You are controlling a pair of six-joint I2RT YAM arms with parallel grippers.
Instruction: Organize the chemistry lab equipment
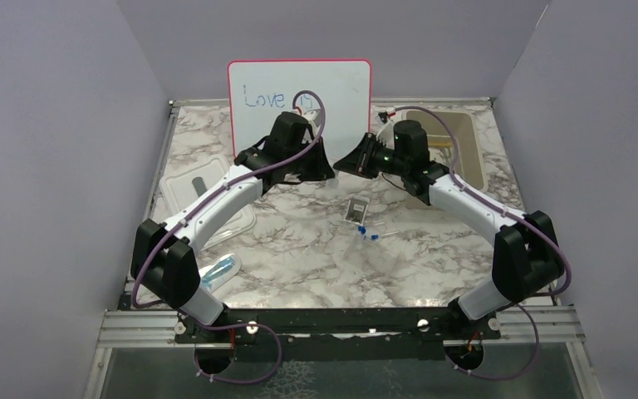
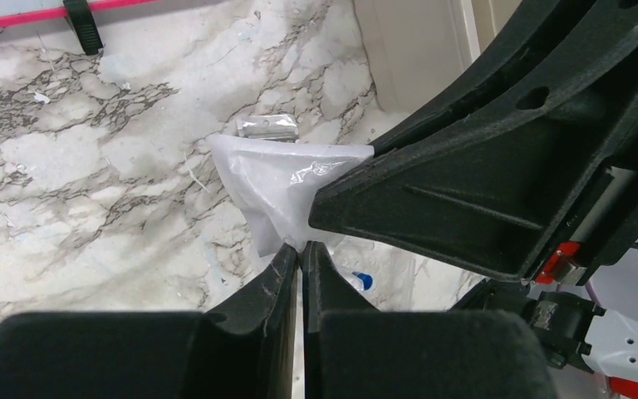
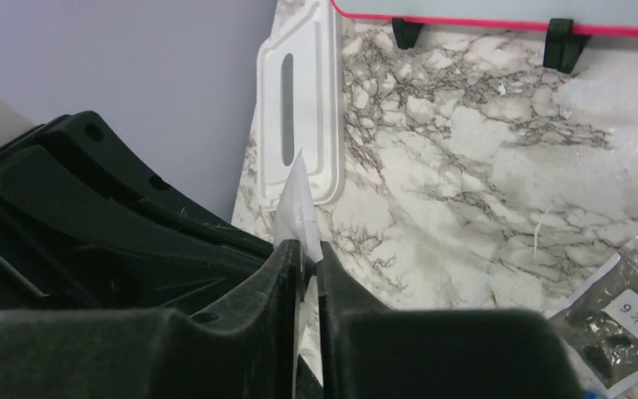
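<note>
Packet in hand: clear plastic packet, held off the marbled surface between the two end effectors, just in front of the whiteboard.
Left end effector: fingers pressed together on the packet's lower edge, with only a sliver of gap.
Right end effector: fingers clamped on a corner of the same packet. A white tip of plastic pokes up above the fingertips.
Arms: both reach in toward the centre, and their tips meet over the back half of the surface.
Labelled packet: lies flat near the centre, on the near side of the end effectors. It has dark bits inside and a white label.
Blue-capped pieces: loose on the surface, just beside the labelled packet on its near side.
Blue-tinted clear item: lies by the left arm's base; can't tell what it is.
Lid: flat at the left, partly under the left arm.
Bin: back right corner, behind the right arm. Contents can't be made out.
Whiteboard detail: upright at the back, red frame, "Love" written on it.
</note>
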